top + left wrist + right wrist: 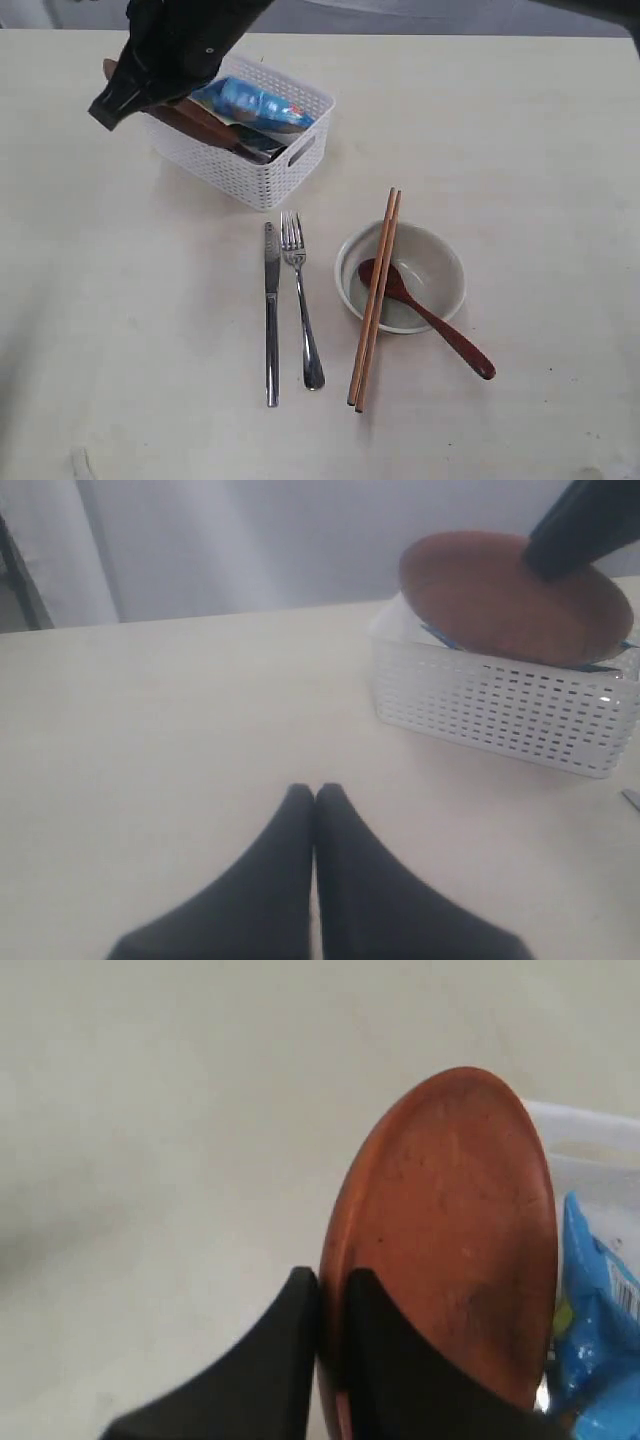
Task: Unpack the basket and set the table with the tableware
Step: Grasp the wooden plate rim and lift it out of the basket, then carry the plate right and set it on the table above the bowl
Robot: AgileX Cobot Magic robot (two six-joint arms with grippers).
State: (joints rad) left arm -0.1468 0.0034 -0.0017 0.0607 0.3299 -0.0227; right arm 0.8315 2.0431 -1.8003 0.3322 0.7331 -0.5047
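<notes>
— Furthest left?

— Left gripper (pixel 315 800): tips pressed flat together, nothing between them, high over bare table (pixel 150 730). Left of the basket (pixel 500 705) and well apart from it.

— And at the basket?

— White, perforated, standing at the far left of the scene. Above it the right gripper (pixel 333 1290), reaching across, narrowed to a thin slit and pinched on the rim of the wooden plate (pixel 450 1220). Plate tilted, upper edge raised above the basket's rim, lower part clear of it too, beside the blue snack packet (pixel 595 1290).

— Anything else gripped or touched?

— Nothing to be seen.

— Right of the basket, nearer?

— First the knife (pixel 271 310) and the fork (pixel 300 300), side by side and just apart, handles toward the near edge. Next the chopsticks (pixel 375 300), paired, laid across the left rim of the bowl (pixel 430 265), near ends down on the table. Last the spoon (pixel 430 320): head inside the bowl, handle out over the rim, slanting near and right.
</notes>
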